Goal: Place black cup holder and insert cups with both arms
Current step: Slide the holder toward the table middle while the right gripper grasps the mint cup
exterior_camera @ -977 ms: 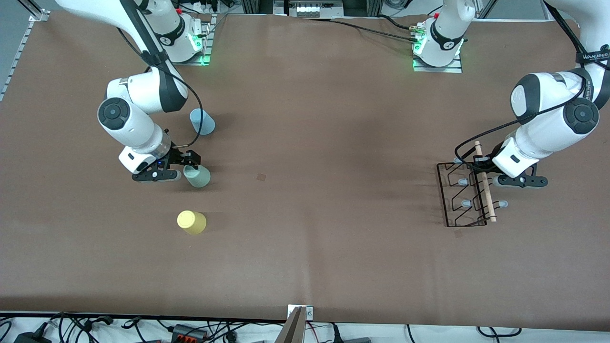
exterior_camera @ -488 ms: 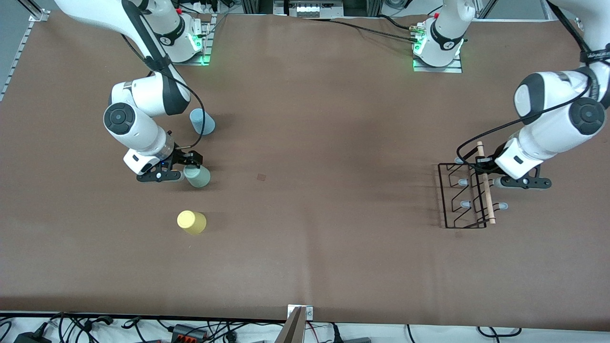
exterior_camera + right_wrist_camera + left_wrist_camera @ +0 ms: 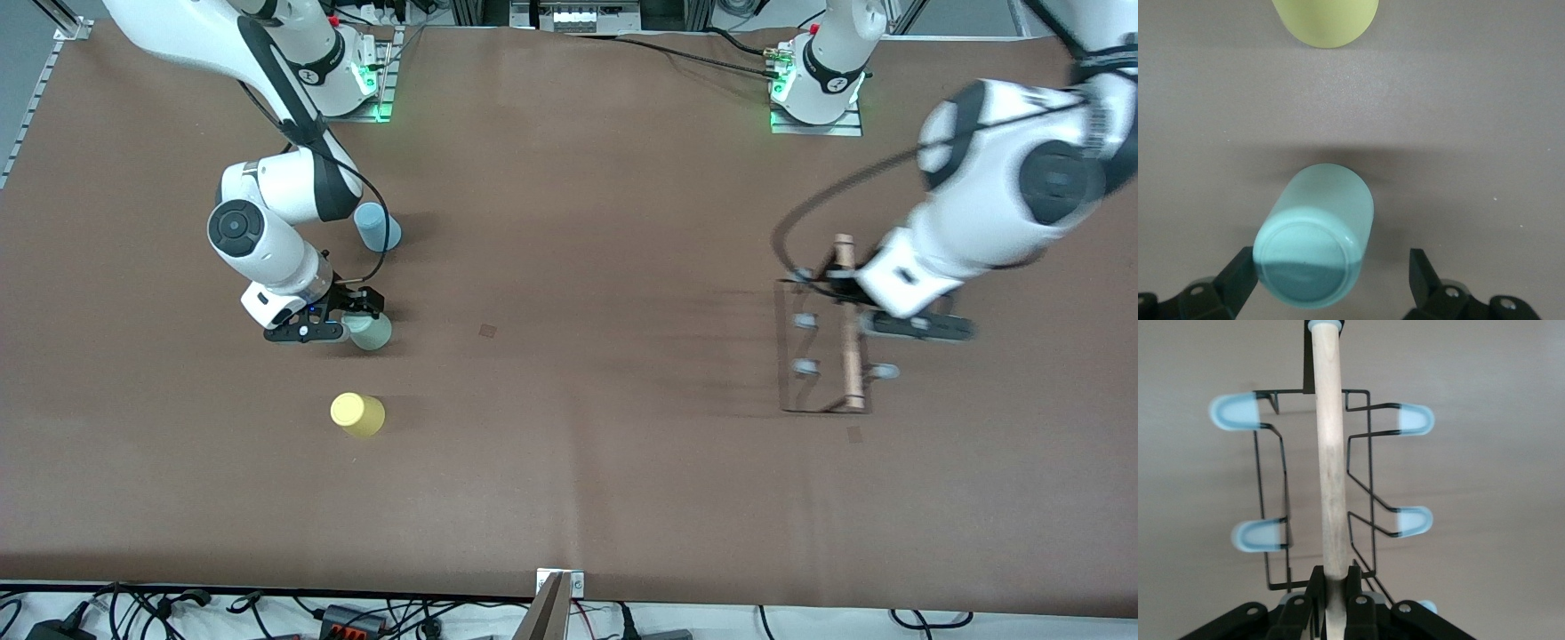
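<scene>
Left gripper (image 3: 1333, 597) pinching rack (image 3: 822, 342) by its rod (image 3: 1330, 460); right gripper (image 3: 1331, 280) spread around grey-green cup (image 3: 1315, 235).

The left gripper (image 3: 855, 298) has carried the black cup holder (image 3: 822, 347) toward the table's middle.

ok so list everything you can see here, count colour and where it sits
table: one, brown, under everything
black cup holder: one, black wire with wooden rod handle, at the left arm's end, held by its handle
light blue cup: one, farthest of the three from the front camera, beside the right arm's wrist
grey-green cup: one, between the other two cups
yellow cup: one, nearest the front camera
left gripper: black, shut on the holder's handle
right gripper: black, open around the grey-green cup
</scene>
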